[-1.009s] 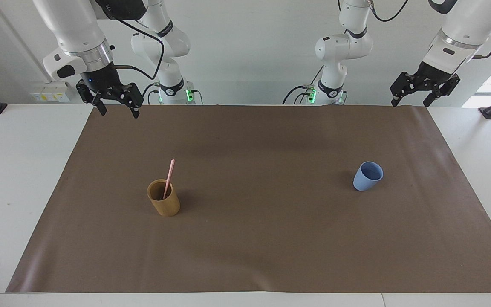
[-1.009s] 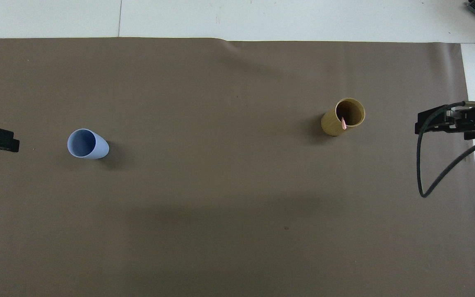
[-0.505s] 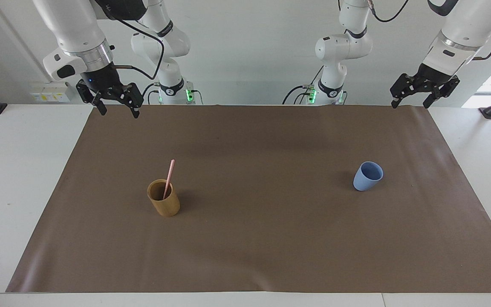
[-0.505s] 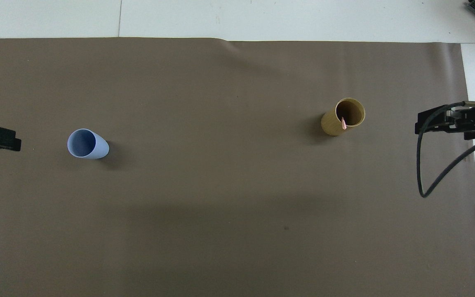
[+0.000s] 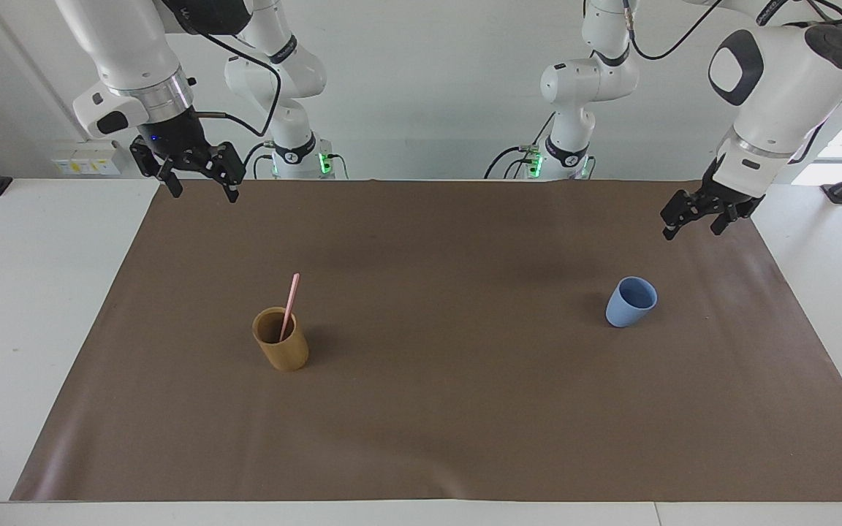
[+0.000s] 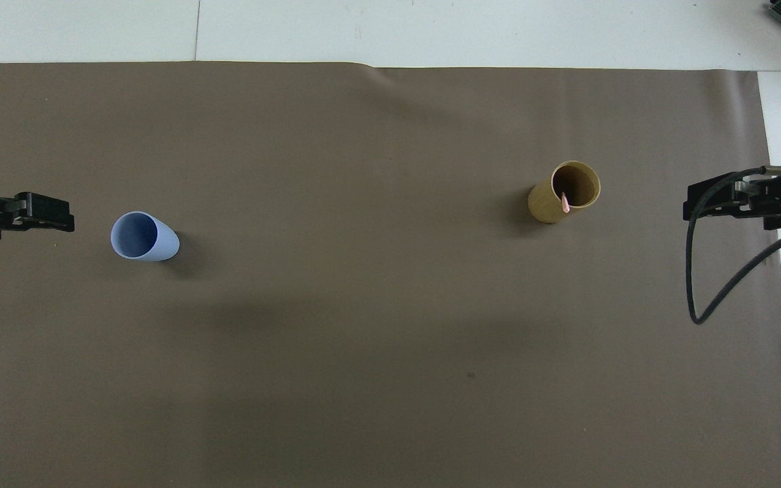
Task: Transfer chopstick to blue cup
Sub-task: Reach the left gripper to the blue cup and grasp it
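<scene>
The chopstick [image 5: 290, 305] looks light, stiff and slim; best pinched near its top. Both grippers, left [image 5: 693, 219] and right [image 5: 198, 180], are spread wide, empty.

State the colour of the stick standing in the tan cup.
Pale pink chopstick; clearest in the facing view.

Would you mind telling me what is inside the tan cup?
A pink chopstick stands in the tan cup, leaning on its rim with its upper part sticking out. Its lower end is hidden by the cup's wall.

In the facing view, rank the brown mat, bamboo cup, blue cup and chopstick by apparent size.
1. brown mat
2. bamboo cup
3. blue cup, slightly smaller
4. chopstick, longest of the three small things but thinnest; its lower part is hidden inside the bamboo cup.
</scene>
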Action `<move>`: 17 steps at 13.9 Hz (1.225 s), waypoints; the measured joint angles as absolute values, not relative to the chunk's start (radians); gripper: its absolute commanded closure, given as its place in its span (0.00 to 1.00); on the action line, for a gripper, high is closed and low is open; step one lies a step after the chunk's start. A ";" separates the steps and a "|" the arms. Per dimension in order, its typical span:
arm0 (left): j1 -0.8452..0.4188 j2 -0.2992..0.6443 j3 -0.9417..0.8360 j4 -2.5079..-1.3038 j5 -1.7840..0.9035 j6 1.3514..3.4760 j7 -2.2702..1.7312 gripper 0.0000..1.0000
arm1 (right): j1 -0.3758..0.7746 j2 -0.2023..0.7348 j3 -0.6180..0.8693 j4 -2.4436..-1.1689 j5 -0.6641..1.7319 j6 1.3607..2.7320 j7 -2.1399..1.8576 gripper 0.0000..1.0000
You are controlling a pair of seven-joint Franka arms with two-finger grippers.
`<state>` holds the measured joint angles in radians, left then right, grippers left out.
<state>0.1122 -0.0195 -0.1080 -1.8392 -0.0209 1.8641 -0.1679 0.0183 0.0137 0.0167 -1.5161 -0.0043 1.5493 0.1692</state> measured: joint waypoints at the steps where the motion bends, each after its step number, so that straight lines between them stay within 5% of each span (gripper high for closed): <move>1: 0.113 -0.008 -0.108 -1.860 -0.021 1.906 -0.213 0.00 | 0.018 0.014 0.017 -1.516 -0.004 1.549 0.169 0.00; 12: 0.117 0.129 -0.111 -2.056 -0.021 2.202 -0.366 0.00 | 0.018 0.014 0.017 -1.516 -0.004 1.549 0.169 0.00; 15: 0.117 0.142 -0.113 -2.091 -0.021 2.242 -0.378 1.00 | 0.018 0.014 0.017 -1.516 -0.004 1.549 0.169 0.00; 17: 0.116 0.143 -0.116 -2.091 -0.021 2.242 -0.407 1.00 | 0.018 0.014 0.017 -1.516 -0.004 1.549 0.169 0.00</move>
<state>0.1165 0.1433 -0.1164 -2.0906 -0.0210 2.2417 -0.4070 0.0183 0.0137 0.0167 -1.5161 -0.0043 1.5493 0.1692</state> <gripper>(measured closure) 0.374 0.000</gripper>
